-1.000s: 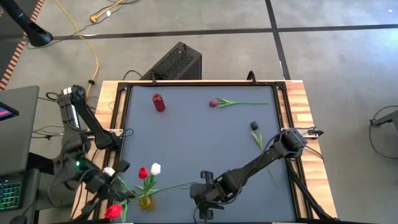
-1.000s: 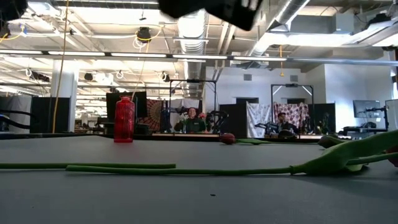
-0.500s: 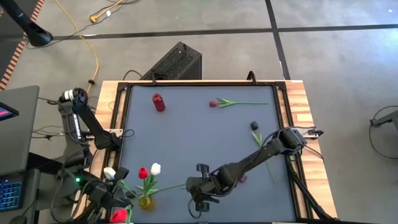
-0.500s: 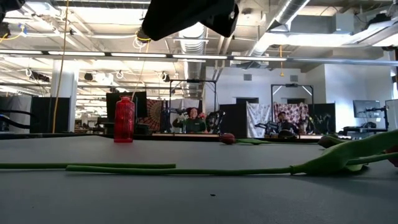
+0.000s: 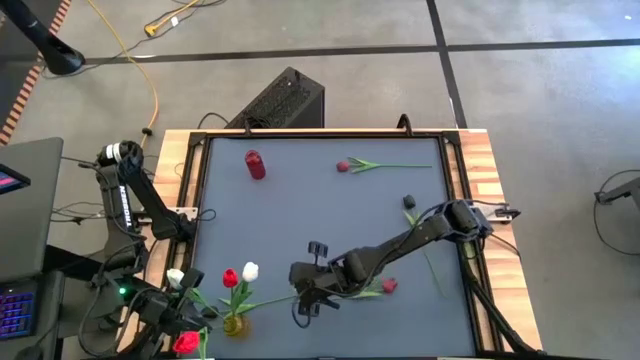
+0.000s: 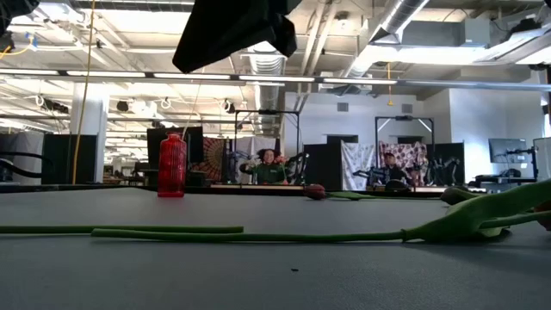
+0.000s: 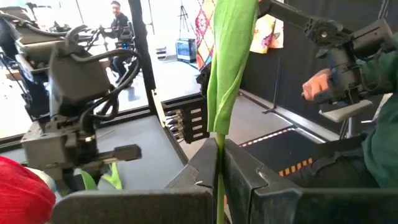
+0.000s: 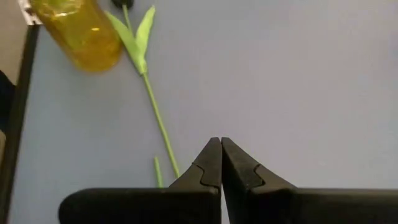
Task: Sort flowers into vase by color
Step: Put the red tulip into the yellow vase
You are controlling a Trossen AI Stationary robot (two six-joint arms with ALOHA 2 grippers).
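My left gripper (image 5: pixel 190 320) is at the table's near left corner, shut on a tulip's green stem (image 7: pixel 218 163); a red head (image 5: pixel 183 343) shows beside it. A yellow vase (image 5: pixel 235 323) holds a red head (image 5: pixel 230 277) and a white head (image 5: pixel 250 270). My right gripper (image 5: pixel 297 314) is shut and hovers over the mat right of that vase, touching nothing (image 8: pixel 221 144). A loose stem (image 8: pixel 159 126) lies on the mat beside it. Other tulips lie flat: red (image 5: pixel 388 286), red (image 5: pixel 343 166), dark (image 5: pixel 408 202). My left gripper pinches a thin green stem (image 7: pixel 218 163) between its two fingers (image 7: pixel 249 171). The stem runs along the fingers and out past their tips, and a broad leaf (image 7: pixel 230 62) stands beyond them. The tulip is lifted clear of the table.
A red vase (image 5: pixel 256 165) stands near the far left of the mat. A white head (image 5: pixel 176 276) shows by the left arm. Wooden rails (image 5: pixel 490 180) edge the table. The mat's middle (image 5: pixel 320 220) is bare. A person's hands (image 7: pixel 323 81) show beyond the table.
My right gripper has moved toward the table's far edge and a little toward the left edge, staying shut. Its arm has swung off a red tulip lying near the near edge, which now shows.
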